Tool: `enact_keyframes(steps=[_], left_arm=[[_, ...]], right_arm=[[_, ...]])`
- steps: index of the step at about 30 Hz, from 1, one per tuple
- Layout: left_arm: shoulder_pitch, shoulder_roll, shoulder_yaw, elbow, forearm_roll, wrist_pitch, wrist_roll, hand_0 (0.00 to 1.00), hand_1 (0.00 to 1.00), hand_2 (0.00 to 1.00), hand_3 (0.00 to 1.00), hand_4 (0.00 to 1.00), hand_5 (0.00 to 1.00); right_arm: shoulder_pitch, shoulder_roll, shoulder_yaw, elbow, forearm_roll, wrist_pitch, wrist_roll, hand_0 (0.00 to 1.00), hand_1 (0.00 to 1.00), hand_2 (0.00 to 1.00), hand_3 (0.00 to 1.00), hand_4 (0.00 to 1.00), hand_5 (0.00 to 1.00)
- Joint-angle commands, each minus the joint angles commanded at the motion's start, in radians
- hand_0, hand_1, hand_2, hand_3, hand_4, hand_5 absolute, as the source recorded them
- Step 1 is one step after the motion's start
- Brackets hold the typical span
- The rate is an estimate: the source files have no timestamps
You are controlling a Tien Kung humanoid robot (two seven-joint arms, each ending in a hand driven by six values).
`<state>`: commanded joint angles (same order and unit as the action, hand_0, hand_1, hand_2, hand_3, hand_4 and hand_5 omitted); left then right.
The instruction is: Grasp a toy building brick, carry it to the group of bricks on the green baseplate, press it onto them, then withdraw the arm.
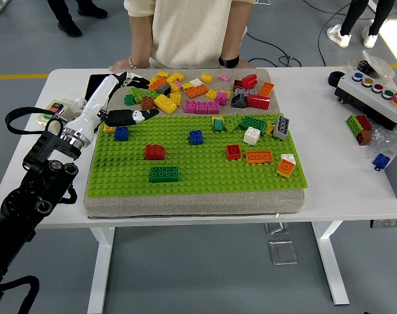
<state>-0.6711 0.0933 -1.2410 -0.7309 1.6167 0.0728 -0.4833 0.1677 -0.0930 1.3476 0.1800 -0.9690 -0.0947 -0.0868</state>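
Nearest me, the black left arm [34, 196] comes up from the lower left corner and crosses the white table [355, 190] toward the left edge of the green baseplate [205, 173], which lies on a grey pad. Toward the front of the plate a dark green brick [164, 173] sits by itself, with a red brick [155, 152] just behind it. Over to the right are an orange flat brick [259, 156], a small red brick [233, 152] and an orange-and-white one [286, 165] tilted near the right edge. Farther in, a blue brick [196, 137] stands alone mid-plate, and another blue brick [121, 133] sits at the left edge, right under the left hand [116, 108]. That hand hangs over the plate's far left corner with its fingers spread apart, the white ones pointing away toward the loose pile and the dark thumb [136, 116] lying out to the right; it holds nothing that I can see. Beyond it, the heap of loose bricks [198, 91] in yellow, orange, pink, red and green covers the bare pad behind the plate. A phone [93, 82] lies on the table to the left of the pile. At the far side a person in a cream top [191, 33] stands against the table, one hand [123, 64] resting on its edge.
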Motion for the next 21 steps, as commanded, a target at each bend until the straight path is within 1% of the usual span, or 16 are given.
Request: enact_keyframes(steps=[5, 6, 8, 11, 12, 13, 14, 17, 18, 21], left_arm=[[0.000, -0.001, 0.002, -0.002, -0.015, 0.007, -0.001, 0.650, 0.593, 0.584, 0.547, 0.998, 0.079], [0.000, -0.001, 0.003, -0.002, -0.019, 0.005, 0.001, 0.621, 0.588, 0.584, 0.551, 0.941, 0.018], [0.001, 0.000, 0.005, -0.003, -0.032, -0.009, 0.004, 0.621, 0.588, 0.584, 0.551, 0.941, 0.018], [0.001, 0.001, 0.003, -0.003, -0.040, -0.044, 0.011, 0.621, 0.588, 0.584, 0.551, 0.941, 0.018], [0.001, 0.002, 0.003, -0.003, -0.042, -0.060, 0.012, 0.635, 0.615, 0.582, 0.574, 0.821, 0.002], [0.002, 0.002, 0.000, -0.001, -0.042, -0.085, 0.013, 0.635, 0.615, 0.582, 0.574, 0.821, 0.002], [0.002, 0.003, -0.001, 0.000, -0.043, -0.099, 0.013, 0.635, 0.615, 0.582, 0.574, 0.821, 0.002], [0.003, 0.003, 0.000, 0.002, -0.054, -0.112, 0.008, 0.635, 0.615, 0.582, 0.574, 0.821, 0.002], [0.003, 0.003, 0.001, 0.002, -0.059, -0.112, 0.006, 0.609, 0.609, 0.590, 0.606, 0.576, 0.002], [0.003, 0.004, 0.003, 0.004, -0.070, -0.108, 0.002, 0.609, 0.609, 0.590, 0.606, 0.576, 0.002]], right_arm=[[0.000, 0.000, 0.001, 0.000, 0.000, 0.000, 0.000, 0.754, 0.673, 0.722, 0.645, 0.919, 0.503], [0.000, 0.000, 0.001, 0.000, 0.000, 0.000, 0.000, 0.754, 0.674, 0.722, 0.645, 0.919, 0.503], [0.000, 0.000, 0.001, 0.000, 0.001, 0.000, 0.000, 0.754, 0.674, 0.722, 0.645, 0.919, 0.503], [0.000, 0.000, 0.001, 0.000, 0.002, 0.000, 0.000, 0.754, 0.674, 0.722, 0.645, 0.919, 0.503], [0.001, -0.001, 0.001, 0.000, 0.002, 0.000, 0.000, 0.754, 0.674, 0.723, 0.645, 0.919, 0.503], [0.000, 0.000, 0.000, 0.000, 0.003, 0.000, 0.000, 0.754, 0.674, 0.723, 0.645, 0.919, 0.503], [0.000, 0.000, 0.000, 0.000, 0.003, 0.001, 0.000, 0.754, 0.674, 0.723, 0.645, 0.919, 0.503], [0.000, 0.000, -0.002, 0.000, 0.003, 0.001, 0.000, 0.754, 0.674, 0.723, 0.645, 0.919, 0.503], [0.000, 0.000, -0.002, 0.000, 0.002, 0.001, 0.000, 0.754, 0.675, 0.722, 0.647, 0.920, 0.503], [0.000, 0.001, -0.003, 0.000, 0.002, 0.000, 0.000, 0.754, 0.675, 0.722, 0.647, 0.920, 0.503]])
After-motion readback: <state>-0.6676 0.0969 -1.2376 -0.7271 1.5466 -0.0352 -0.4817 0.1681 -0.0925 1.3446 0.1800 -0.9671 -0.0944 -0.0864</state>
